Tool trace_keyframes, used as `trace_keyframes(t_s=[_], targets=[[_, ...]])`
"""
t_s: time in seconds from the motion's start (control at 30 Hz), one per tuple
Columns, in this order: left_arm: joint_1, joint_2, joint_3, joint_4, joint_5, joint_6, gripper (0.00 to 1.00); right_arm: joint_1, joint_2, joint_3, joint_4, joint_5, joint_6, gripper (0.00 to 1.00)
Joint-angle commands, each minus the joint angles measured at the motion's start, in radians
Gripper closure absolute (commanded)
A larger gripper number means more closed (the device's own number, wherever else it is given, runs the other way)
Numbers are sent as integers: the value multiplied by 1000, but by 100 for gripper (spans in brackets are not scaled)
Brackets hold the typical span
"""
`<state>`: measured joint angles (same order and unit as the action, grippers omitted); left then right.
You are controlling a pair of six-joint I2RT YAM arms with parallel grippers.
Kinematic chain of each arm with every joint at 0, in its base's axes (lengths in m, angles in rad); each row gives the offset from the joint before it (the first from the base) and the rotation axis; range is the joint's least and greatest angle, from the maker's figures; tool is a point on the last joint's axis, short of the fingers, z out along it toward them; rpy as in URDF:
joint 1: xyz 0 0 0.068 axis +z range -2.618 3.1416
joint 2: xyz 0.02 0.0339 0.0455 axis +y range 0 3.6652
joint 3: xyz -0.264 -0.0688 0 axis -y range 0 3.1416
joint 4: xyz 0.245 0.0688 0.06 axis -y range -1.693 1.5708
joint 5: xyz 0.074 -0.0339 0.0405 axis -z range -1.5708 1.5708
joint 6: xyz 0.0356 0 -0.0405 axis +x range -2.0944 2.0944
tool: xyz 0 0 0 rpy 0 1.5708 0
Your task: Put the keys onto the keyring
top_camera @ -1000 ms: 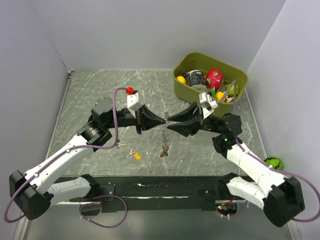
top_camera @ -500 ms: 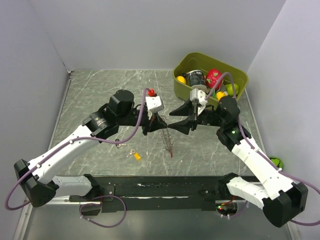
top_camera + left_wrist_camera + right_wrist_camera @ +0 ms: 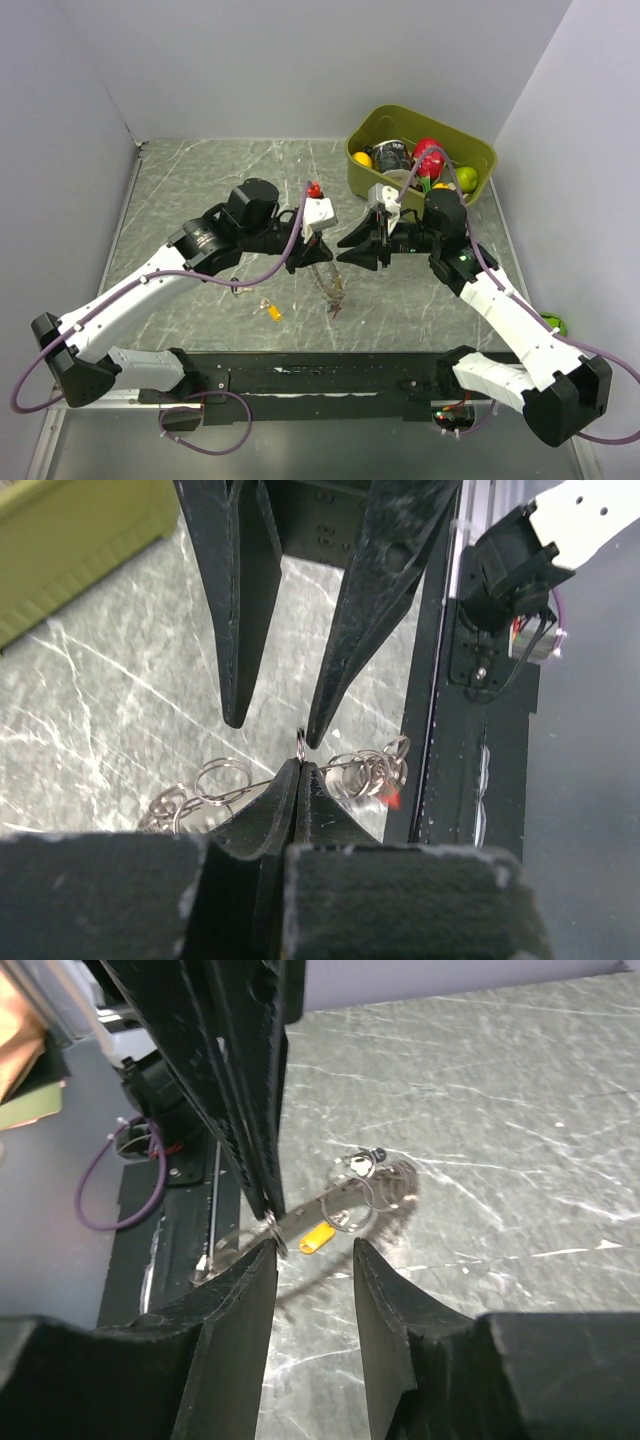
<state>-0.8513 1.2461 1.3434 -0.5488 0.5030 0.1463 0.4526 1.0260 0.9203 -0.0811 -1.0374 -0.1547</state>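
Keyring pinched in closed left gripper; right gripper has jaws apart; yellow key visible from right wrist, not left.

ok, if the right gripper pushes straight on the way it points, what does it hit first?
Probably the ring pinched in the shut left gripper, which sits right at the right gripper's open tips, then that gripper itself. Depth is tight, so it might slide alongside.

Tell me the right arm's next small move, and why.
Probably ease the right gripper in and close it on the top ring of the keyring. The left gripper pinches that ring with the rest dangling, the right fingers stand open just beside it, and the yellow key lies loose on the table.
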Motion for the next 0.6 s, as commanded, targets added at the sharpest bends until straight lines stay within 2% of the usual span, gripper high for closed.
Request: trace_keyframes(t_s=[0.0,0.1,0.2,0.23,0.3,0.4,0.57], targets=[[-12,15,57,-2,-15,22,99,-3,-3,46,29,-50,-2,57],[-14,16,51,7,-4,19,99,0,3,51,27,-65,3,62],[-17,19,51,13,-7,19,99,9,25,71,-15,-67,-22,79],[-17,18,50,16,-12,18,99,11,31,78,-34,-69,-28,88],[-17,12,48,24,-14,19,99,15,49,98,-71,-70,-43,93],[-18,7,48,26,-17,18,99,18,49,104,-79,-62,-46,91],[-20,4,46,23,-21,19,99,17,39,94,-75,-64,-52,78]])
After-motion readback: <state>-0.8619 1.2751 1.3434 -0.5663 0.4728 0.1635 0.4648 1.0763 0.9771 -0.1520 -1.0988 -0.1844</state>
